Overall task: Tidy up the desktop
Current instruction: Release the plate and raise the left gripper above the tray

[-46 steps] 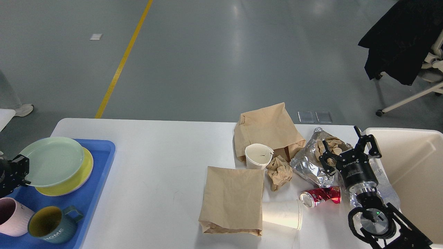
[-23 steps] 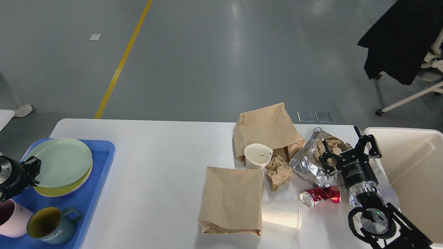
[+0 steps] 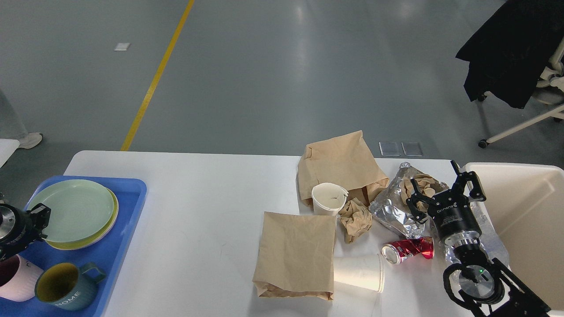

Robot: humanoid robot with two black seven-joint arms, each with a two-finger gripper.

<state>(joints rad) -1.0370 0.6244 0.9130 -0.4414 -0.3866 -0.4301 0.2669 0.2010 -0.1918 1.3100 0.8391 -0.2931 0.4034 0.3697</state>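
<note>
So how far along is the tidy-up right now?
Done: one plate and two mugs sit in the blue tray. In hand: the green plate; the left gripper holds it by the edge, and the right gripper hovers open over the foil bag. Left on the desktop: two paper bags, two paper cups, crumpled paper, the crushed red can. The bin looks empty.
</note>
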